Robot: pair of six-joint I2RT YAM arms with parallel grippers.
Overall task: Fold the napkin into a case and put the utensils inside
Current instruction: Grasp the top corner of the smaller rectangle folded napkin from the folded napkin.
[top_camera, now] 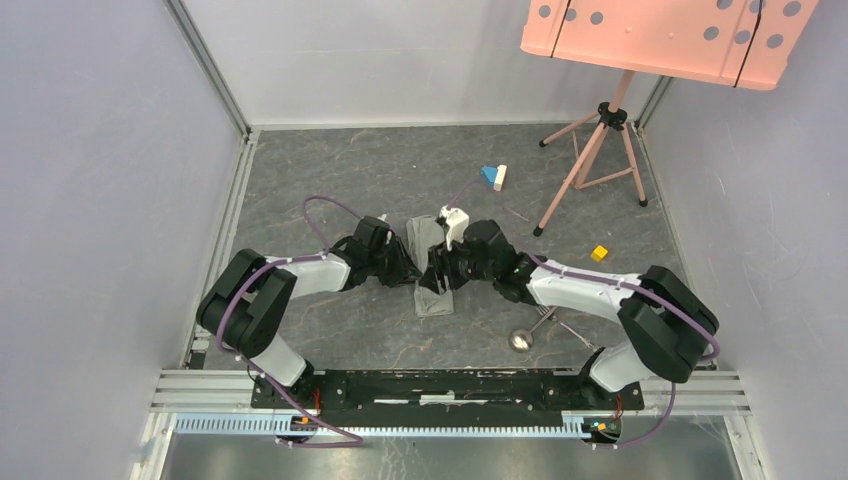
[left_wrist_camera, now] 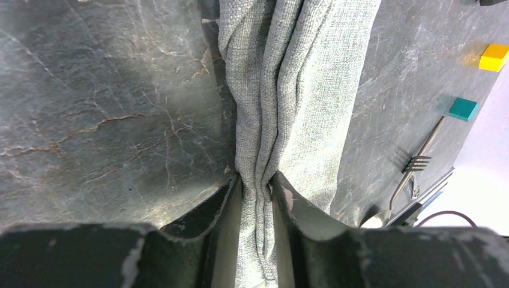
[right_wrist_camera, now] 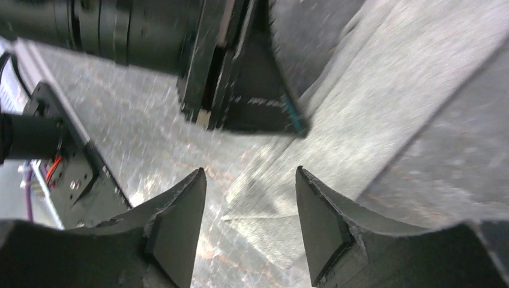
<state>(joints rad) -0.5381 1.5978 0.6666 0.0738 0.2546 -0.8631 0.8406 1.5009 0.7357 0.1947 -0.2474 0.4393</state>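
The light grey soft cloth napkin (top_camera: 432, 298), gathered into a narrow strip, is lying at the centre of the dark grey marbled table (top_camera: 330, 170). Reaching in from nine o'clock, the left gripper (left_wrist_camera: 257, 180) is clamping a raised ridge of the cloth between its black fingers. The right gripper (right_wrist_camera: 251, 180), coming from three o'clock, is hovering over the cloth, jaws apart and gripping nothing. The shiny silver metal fork (left_wrist_camera: 414, 163) and round-bowled silver spoon (top_camera: 520, 340) are lying at four o'clock of the napkin, well apart from it. Blue and white blocks (top_camera: 494, 177) are sitting at one o'clock.
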